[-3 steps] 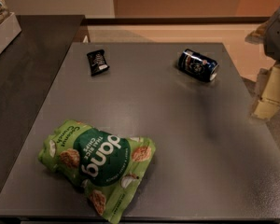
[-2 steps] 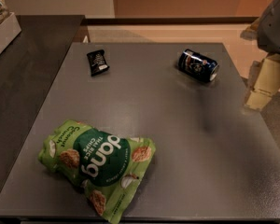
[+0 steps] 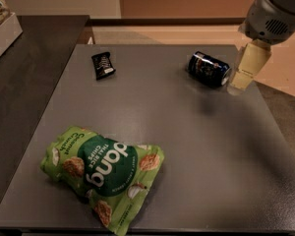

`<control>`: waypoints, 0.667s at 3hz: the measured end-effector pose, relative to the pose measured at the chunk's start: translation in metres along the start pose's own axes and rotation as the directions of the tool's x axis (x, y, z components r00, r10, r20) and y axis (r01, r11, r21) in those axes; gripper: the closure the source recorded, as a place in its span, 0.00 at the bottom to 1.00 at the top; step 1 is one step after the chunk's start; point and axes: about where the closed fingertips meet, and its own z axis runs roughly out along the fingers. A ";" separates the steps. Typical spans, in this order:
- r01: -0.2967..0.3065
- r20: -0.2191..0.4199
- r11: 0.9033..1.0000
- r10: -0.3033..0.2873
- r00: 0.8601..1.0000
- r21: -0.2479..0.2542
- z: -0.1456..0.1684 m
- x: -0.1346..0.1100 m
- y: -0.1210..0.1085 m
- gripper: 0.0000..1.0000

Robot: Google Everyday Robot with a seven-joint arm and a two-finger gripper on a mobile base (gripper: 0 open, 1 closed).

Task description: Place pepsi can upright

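Note:
The pepsi can (image 3: pixel 209 69) is dark blue with silver ends and lies on its side at the far right of the grey table (image 3: pixel 187 146). My gripper (image 3: pixel 242 77) hangs from the arm at the upper right, just right of the can's silver end and well above the table. It holds nothing that I can see.
A green chips bag (image 3: pixel 104 173) lies at the front left. A small black snack wrapper (image 3: pixel 103 65) lies at the far left. A darker counter (image 3: pixel 24 82) adjoins the table on the left, with a box at its far corner.
My gripper has moved left and away from the camera, from beyond the table's right edge to close beside the can. The can has not moved.

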 end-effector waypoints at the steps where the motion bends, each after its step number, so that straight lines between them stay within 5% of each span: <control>1: -0.072 -0.024 0.997 0.072 0.997 0.003 0.028 -0.014 -0.030 0.00; 2: -0.166 -0.067 0.986 0.166 0.984 0.003 0.053 -0.023 -0.052 0.00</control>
